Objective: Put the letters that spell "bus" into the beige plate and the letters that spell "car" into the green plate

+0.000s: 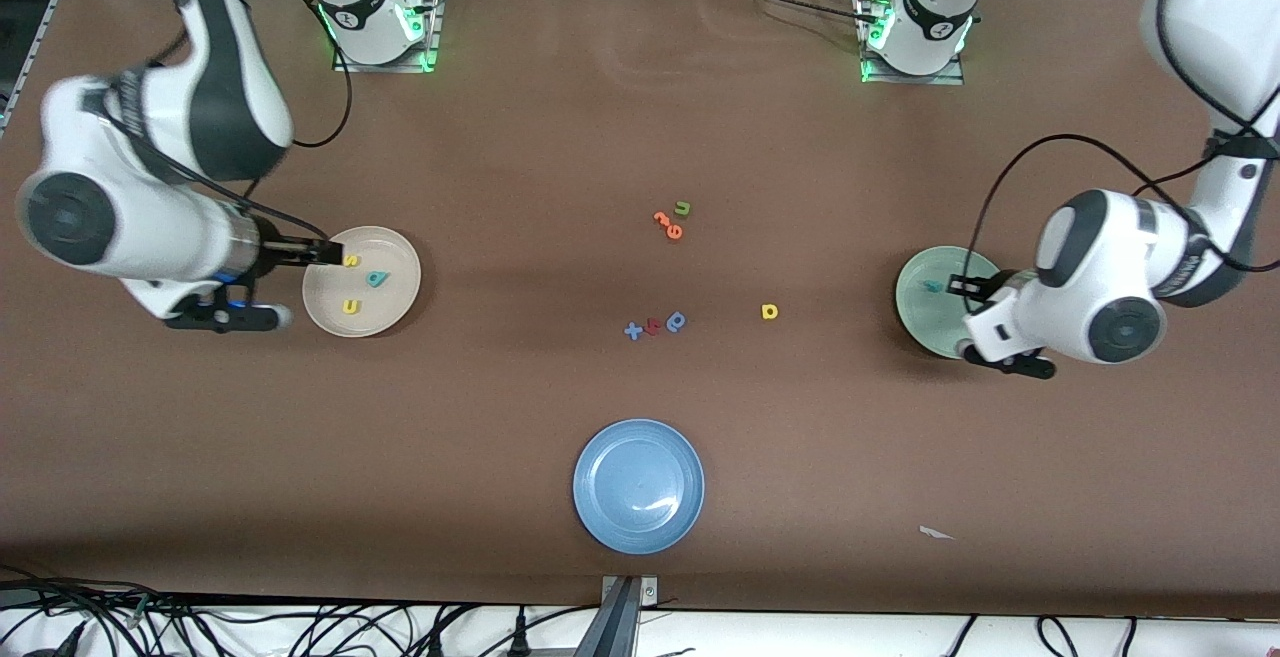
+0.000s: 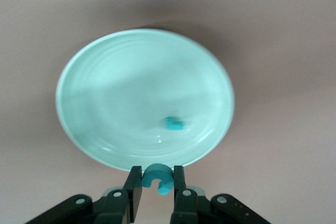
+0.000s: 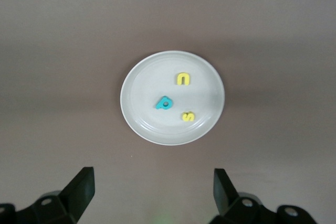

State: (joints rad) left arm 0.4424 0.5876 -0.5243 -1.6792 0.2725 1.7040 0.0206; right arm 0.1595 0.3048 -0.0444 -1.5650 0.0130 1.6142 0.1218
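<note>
The beige plate (image 1: pixel 396 259) (image 3: pixel 143 86) holds a yellow "s" (image 1: pixel 351 260) (image 3: pixel 188 116), a teal "b" (image 1: pixel 377 279) (image 3: pixel 164 103) and a yellow "u" (image 1: pixel 351 307) (image 3: pixel 182 79). My right gripper (image 1: pixel 318 252) (image 3: pixel 152 187) hangs open and empty above that plate's rim. The green plate (image 1: pixel 925 319) (image 2: pixel 121 87) has one small teal letter (image 1: pixel 933 286) (image 2: pixel 175 124) lying in it. Over its rim my left gripper (image 1: pixel 965 287) (image 2: pixel 157 183) is shut on a teal "c" (image 2: pixel 157 177). A yellow "a" (image 1: pixel 769 312) lies on the table between the plates.
A green "u" (image 1: pixel 682 208) and orange letters (image 1: pixel 668 226) lie mid-table. Nearer the camera sit a blue "x" (image 1: pixel 633 331), a red letter (image 1: pixel 652 326) and a blue "a" (image 1: pixel 677 321). A blue plate (image 1: pixel 638 485) stands near the front edge.
</note>
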